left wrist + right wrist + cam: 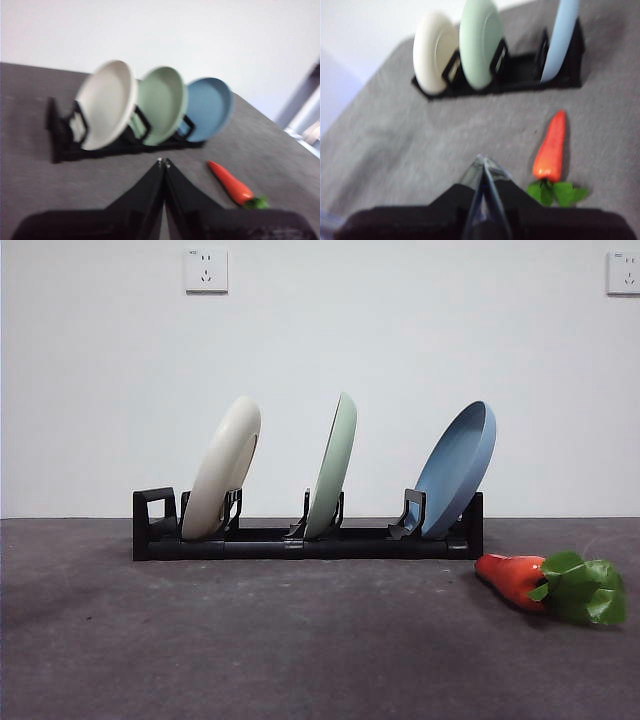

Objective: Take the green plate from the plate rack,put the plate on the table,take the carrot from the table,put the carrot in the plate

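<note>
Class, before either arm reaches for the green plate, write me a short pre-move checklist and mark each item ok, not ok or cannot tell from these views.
1. green plate seated upright in the plate rack, middle slot: ok.
2. Room beside it, clear of the cream plate and blue plate: ok.
3. left gripper open for a grasp: not ok, jaws shut.
4. right gripper open: not ok, shut.
5. carrot lying on the table, away from the rack: ok.
</note>
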Tool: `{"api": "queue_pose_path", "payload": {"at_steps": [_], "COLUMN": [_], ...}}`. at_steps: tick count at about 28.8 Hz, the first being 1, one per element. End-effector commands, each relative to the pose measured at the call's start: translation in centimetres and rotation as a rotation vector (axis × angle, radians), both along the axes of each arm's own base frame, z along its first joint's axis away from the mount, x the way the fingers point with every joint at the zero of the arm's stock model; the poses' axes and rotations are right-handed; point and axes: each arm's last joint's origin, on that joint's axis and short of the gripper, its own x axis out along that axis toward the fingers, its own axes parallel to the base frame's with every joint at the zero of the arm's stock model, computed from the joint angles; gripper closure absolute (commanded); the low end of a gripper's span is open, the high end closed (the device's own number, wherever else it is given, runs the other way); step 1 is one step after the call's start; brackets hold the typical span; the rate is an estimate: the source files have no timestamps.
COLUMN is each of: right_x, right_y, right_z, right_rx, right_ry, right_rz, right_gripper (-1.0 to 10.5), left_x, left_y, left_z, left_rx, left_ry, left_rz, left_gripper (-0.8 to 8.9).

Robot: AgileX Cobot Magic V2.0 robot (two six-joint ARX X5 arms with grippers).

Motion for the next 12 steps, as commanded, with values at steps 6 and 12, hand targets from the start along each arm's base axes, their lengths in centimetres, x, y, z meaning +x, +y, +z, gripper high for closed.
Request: {"api": "queue_pose_path", "payload": {"at_steps": [6, 12], "right_x": [1.7, 2.3], "right_y": [0.3, 0.4], "right_z": [3.0, 3.4], "right_rx": [-0.162, -0.227], "right_ry": [0.129, 0.245], "right_rz": [0.168, 0.234], "right_gripper": [9.6, 9.4], "left_x": [1.0, 1.1], "left_y": [-0.3, -0.3], "left_z": [1.8, 2.4], "left_rx": [0.053, 0.134], "left_ry": [0.102, 0.189], "left_rz": [-0.175, -0.23], "left_gripper": [8.2, 8.16]}}
